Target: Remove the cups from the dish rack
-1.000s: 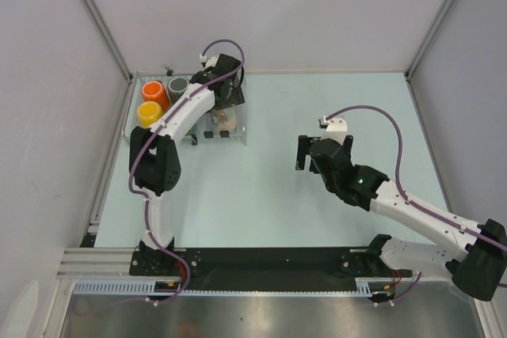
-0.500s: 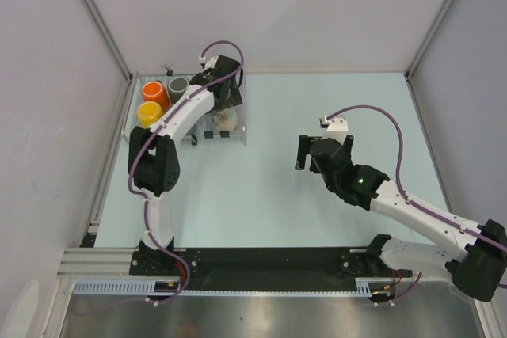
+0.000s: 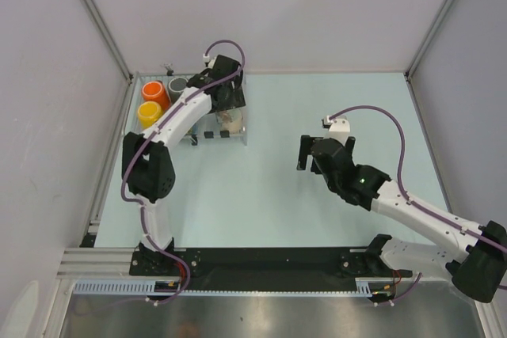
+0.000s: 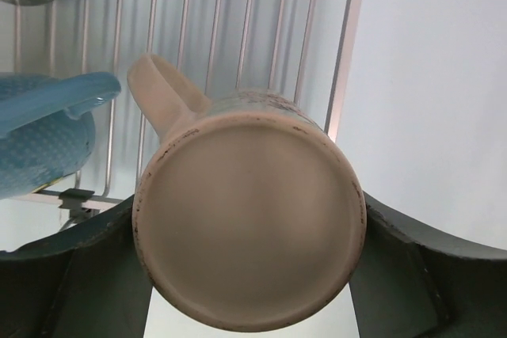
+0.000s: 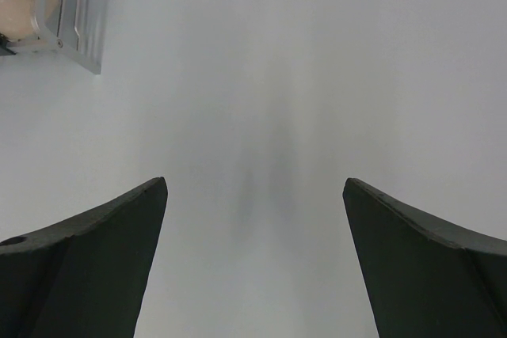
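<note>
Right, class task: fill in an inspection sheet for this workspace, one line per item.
Surface: pale green table, no spills seen.
Job's things: clear dish rack in the far left corner, with the orange mug, yellow mug, grey mug and blue mug in it; cream mug gripped at its right end.
Clutter: nothing seen.
Grippers: left gripper shut on the cream mug; right gripper open, holding nothing.
Cables: purple cables loop along both arms.
Surroundings: grey walls, metal frame posts.
</note>
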`<state>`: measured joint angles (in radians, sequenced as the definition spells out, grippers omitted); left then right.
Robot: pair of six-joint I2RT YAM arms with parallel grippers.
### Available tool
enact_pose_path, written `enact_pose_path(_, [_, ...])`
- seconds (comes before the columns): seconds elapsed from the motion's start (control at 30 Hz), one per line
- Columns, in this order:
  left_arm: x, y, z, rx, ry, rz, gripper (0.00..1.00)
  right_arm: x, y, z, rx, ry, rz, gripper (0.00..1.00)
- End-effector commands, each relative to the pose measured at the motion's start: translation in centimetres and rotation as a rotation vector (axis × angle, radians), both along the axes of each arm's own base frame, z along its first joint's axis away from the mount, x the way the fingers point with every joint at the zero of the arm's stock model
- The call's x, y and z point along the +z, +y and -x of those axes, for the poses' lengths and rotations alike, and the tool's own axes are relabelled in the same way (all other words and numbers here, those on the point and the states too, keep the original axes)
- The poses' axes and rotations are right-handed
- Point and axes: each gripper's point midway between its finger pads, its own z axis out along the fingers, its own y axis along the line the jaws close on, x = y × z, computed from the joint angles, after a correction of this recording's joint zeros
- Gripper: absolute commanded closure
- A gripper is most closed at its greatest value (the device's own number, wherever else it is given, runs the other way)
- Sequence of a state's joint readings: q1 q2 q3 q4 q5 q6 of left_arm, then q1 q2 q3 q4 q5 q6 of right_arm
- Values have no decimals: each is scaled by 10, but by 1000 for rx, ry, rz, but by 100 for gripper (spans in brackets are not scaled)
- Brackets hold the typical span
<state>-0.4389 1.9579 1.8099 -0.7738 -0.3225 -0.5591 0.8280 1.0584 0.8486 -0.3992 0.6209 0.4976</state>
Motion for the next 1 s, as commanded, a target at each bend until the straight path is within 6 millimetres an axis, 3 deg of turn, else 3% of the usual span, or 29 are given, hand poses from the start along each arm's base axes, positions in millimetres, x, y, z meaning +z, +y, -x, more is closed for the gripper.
enact_pose_path(0.0, [111, -16, 0, -95, -261, 141, 100, 19, -7, -6, -78, -34, -57, 0])
enact_pose_path(0.3, [141, -13, 9, -127, -359, 175, 100, 41, -12, -2, -50, -138, -235, 0])
enact_pose_path(0.43, [160, -12, 16, -137, -419, 225, 100, 34, -5, -4, -3, -97, -248, 0])
enact_pose_path(0.5, [158, -16, 21, -159, -418, 277, 100, 29, 2, -4, 27, -66, -268, 0])
enact_pose_path(0.53, [175, -18, 24, -170, -476, 320, 100, 28, 2, -5, 32, -62, -277, 0])
enact_pose_path(0.57, [162, -23, 32, -199, -449, 352, 100, 27, 4, -5, 43, -57, -291, 0])
enact_pose_path(0.63, [170, -24, 33, -203, -489, 432, 100, 34, 9, -7, 70, -66, -363, 0])
enact_pose_path(0.67, [164, -25, 43, -221, -479, 465, 99, 32, 10, -6, 79, -63, -391, 0])
enact_pose_path(0.7, [163, -29, 47, -237, -468, 527, 100, 43, 16, -8, 105, -89, -462, 0])
enact_pose_path(0.73, [156, -33, 52, -269, -482, 572, 100, 49, 8, -13, 76, -112, -504, 0])
enact_pose_path(0.77, [168, -33, 60, -293, -524, 614, 100, 52, 7, -16, 77, -132, -542, 0])
enact_pose_path(0.83, [169, -38, 70, -340, -559, 699, 100, 55, 15, -13, 144, -103, -616, 0])
enact_pose_path(0.87, [176, -38, 78, -358, -583, 727, 100, 68, 8, -22, 141, -152, -664, 0])
enact_pose_path(0.93, [174, -43, 86, -396, -584, 801, 99, 76, 24, -13, 256, -108, -777, 0])
enact_pose_path(0.97, [174, -45, 90, -413, -584, 824, 99, 86, 22, -20, 274, -137, -830, 0])
